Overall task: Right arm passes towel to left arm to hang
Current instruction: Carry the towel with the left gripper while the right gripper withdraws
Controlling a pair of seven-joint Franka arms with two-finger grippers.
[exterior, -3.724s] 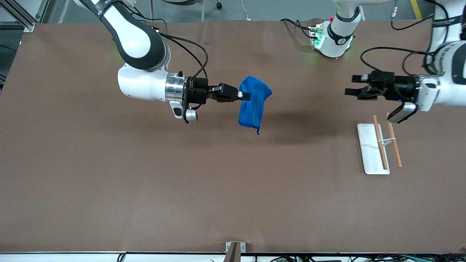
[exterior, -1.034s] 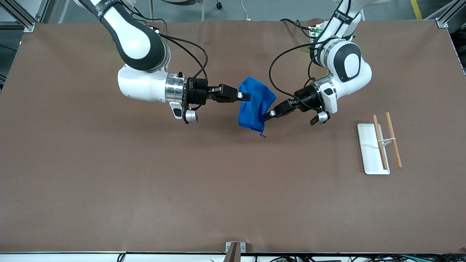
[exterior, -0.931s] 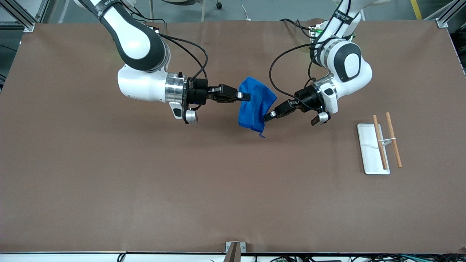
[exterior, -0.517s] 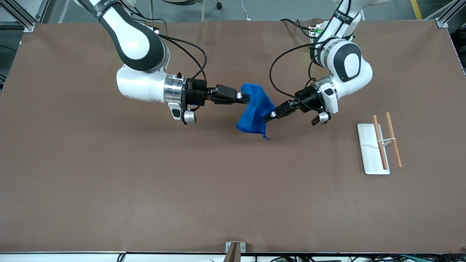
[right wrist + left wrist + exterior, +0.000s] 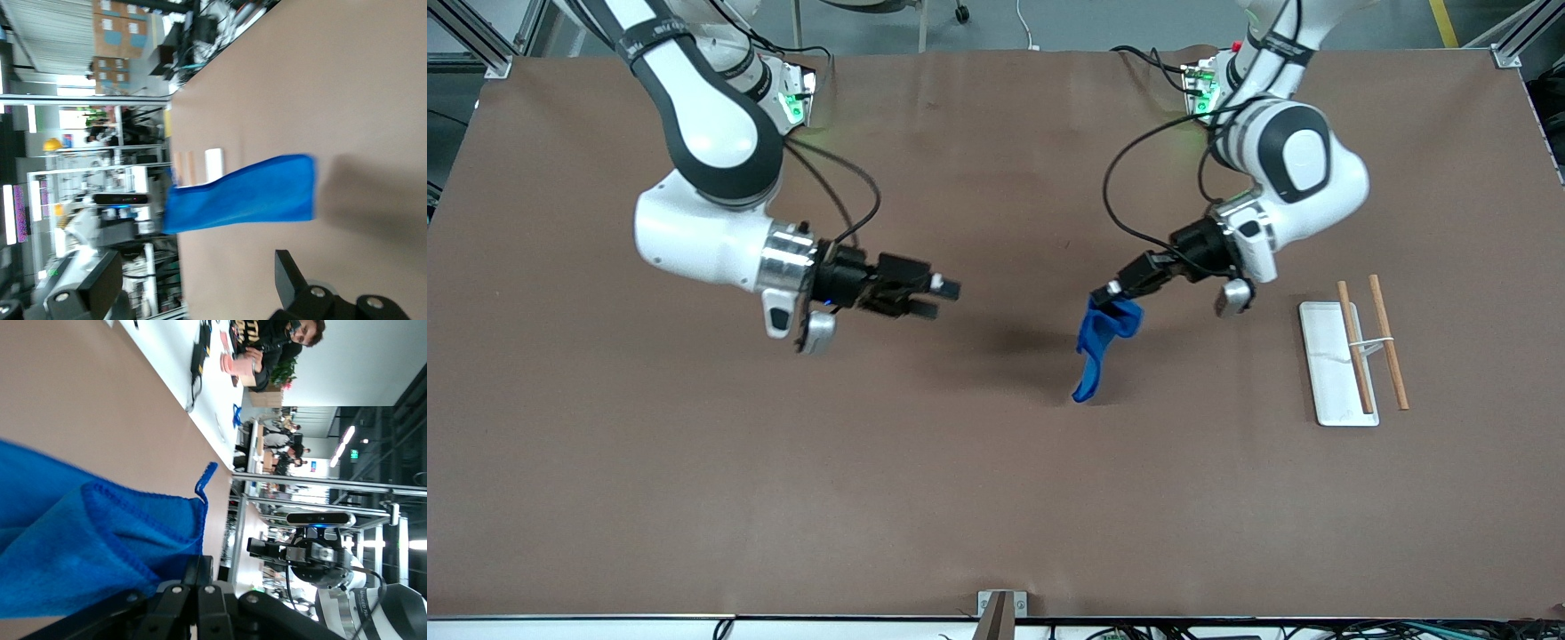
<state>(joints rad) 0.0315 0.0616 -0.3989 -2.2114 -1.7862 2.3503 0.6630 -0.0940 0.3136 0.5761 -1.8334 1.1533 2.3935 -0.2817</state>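
Now left gripper (image 5: 1112, 292) clamped on hanging towel (image 5: 1096, 349); right gripper (image 5: 935, 298) spread wide, empty

Blue microfibre towel (image 5: 1100, 342) hanging bunched and narrow over the worktop (image 5: 996, 498), its upper end pinched in the closed left claw (image 5: 1110, 294). Right claw (image 5: 943, 298), fingers parted and empty, over mid-worktop, well apart from the towel.

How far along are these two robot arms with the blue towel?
The pass looks done: the right gripper is open and empty over bare table. The left gripper holds the blue towel, dangling. Hanging is left; the wooden-railed rack is bare.
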